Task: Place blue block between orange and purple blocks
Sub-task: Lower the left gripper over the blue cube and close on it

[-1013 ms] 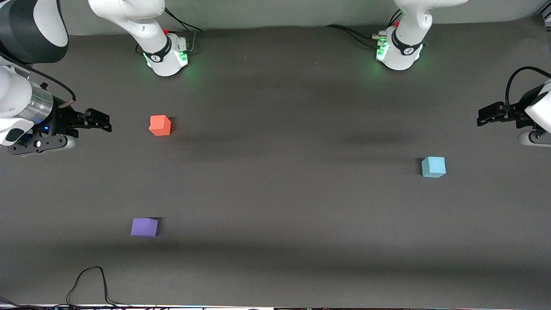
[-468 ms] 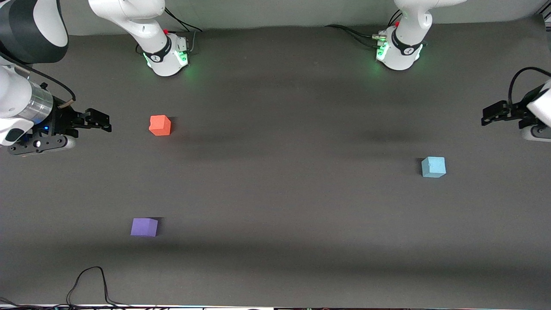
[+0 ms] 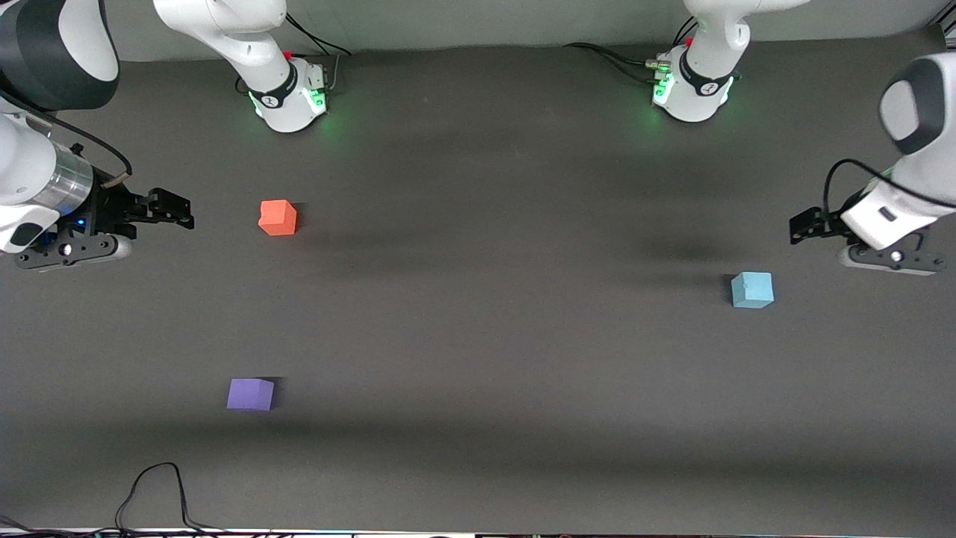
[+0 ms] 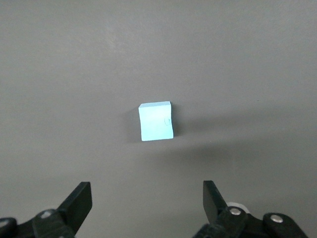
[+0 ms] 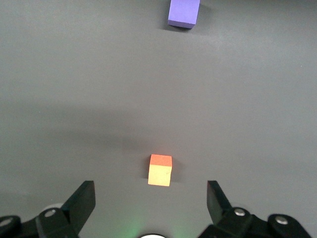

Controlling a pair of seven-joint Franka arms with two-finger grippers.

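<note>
Blue block (image 3: 752, 290) sits flat, cube-shaped, untouched; left end effector (image 3: 801, 226) and right end effector (image 3: 173, 211) gape.

A dark grey matte table surface (image 3: 478, 336) is seen across the whole front view. A thin black cable (image 3: 153, 489) is looped on it at the edge nearest the front camera, toward the right arm's end. A pale wall strip (image 3: 485, 22) is visible above the table's top edge

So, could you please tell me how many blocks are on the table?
3. The orange block and purple block sit toward the right arm's end, purple nearer the front camera; the blue block sits toward the left arm's end.
</note>
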